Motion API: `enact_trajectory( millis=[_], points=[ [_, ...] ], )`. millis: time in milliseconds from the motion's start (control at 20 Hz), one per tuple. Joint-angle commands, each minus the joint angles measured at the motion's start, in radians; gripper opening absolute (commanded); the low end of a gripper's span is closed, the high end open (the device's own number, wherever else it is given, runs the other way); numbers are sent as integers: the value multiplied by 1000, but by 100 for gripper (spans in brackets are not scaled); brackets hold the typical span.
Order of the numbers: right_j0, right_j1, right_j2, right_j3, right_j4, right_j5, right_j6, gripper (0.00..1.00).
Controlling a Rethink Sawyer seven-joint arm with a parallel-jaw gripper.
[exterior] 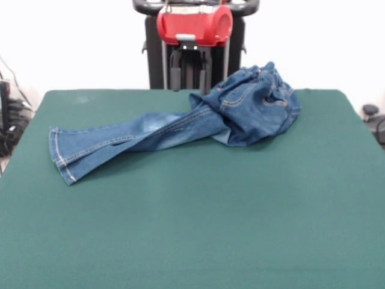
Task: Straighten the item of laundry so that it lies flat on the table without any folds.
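Green felt covers the table [192, 229] from edge to edge, with a plain white wall behind. The item of laundry [180, 129], a small pair of blue jeans, lies across the far half of the surface. Both legs run out together toward the picture's left, one stacked partly on the other, hems near the left edge. The waist and seat are bunched into a raised heap at the picture's right (pocket stitching faces up on the heap).

The gripper [191, 75] hangs at the far edge just beside that heap, not touching the cloth. Its fingers [175, 77] stand apart, with nothing between them.

Assessment: task not yet advanced; the heap is the main fault. Risk: a pinch into the bunched seat may catch several layers, dragging the whole garment rather than unfolding it. A pull toward the far edge could slide denim off the table.
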Motion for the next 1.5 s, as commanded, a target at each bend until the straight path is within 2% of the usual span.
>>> enact_trajectory(
  millis=[50, 200, 400, 650, 850, 1050, 1200, 1300, 1500],
  points=[
    [-51, -14, 104, -5, -47, 270, -382, 100],
    [-47, 11, 105, -7, -52, 271, -355, 100],
    [4, 109, 95, 2, -1, 258, -196, 100],
    [116, 159, 58, -40, -2, 230, -69, 100],
    [165, 179, 62, -46, 43, 210, -22, 100],
    [172, 201, 102, -26, 116, 181, -13, 100],
    [231, 204, 52, -47, 123, 194, 22, 100],
    [258, 236, 26, -51, 123, 160, 46, 100],
    [380, 307, -97, -91, 87, 87, 153, 100]
  ],
)
